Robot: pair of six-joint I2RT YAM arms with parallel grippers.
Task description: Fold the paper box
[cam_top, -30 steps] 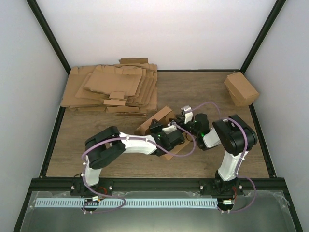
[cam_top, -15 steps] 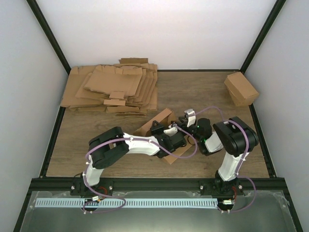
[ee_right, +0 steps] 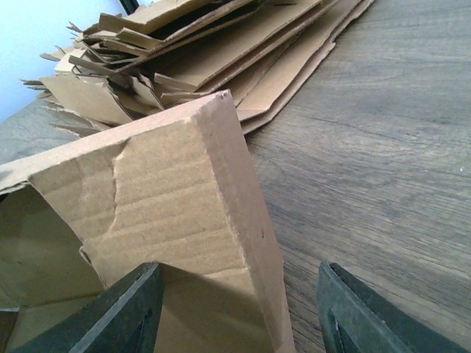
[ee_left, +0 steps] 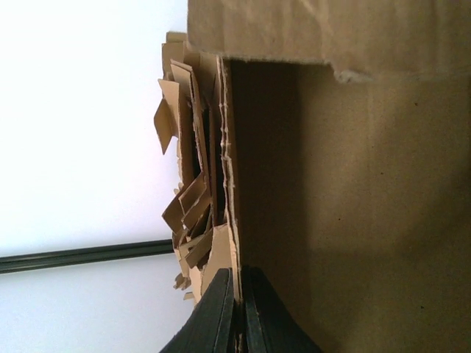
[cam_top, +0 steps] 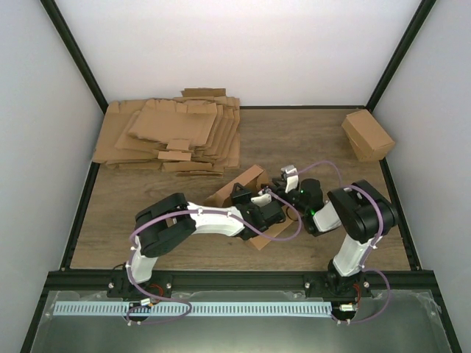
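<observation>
Left fingers [ee_left: 219, 320] clamp a wall edge of the paper box [cam_top: 239, 185] — right fingers [ee_right: 121, 312] stand apart, straddling its corner above the wooden surface [ee_right: 383, 147]

Wooden table [cam_top: 309, 140] — cardboard pile [cam_top: 173, 136], cuboid [cam_top: 366, 134], paper box [cam_top: 246, 180]

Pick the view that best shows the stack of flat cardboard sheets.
Top external: the whole stack shows, far left. Left wrist sees only its edges beside the paper box; right wrist catches part behind the box.

Top camera overhead, facing down; wrist cameras close, sharing paper box [ee_right: 169, 191], pile [ee_right: 221, 44].
</observation>
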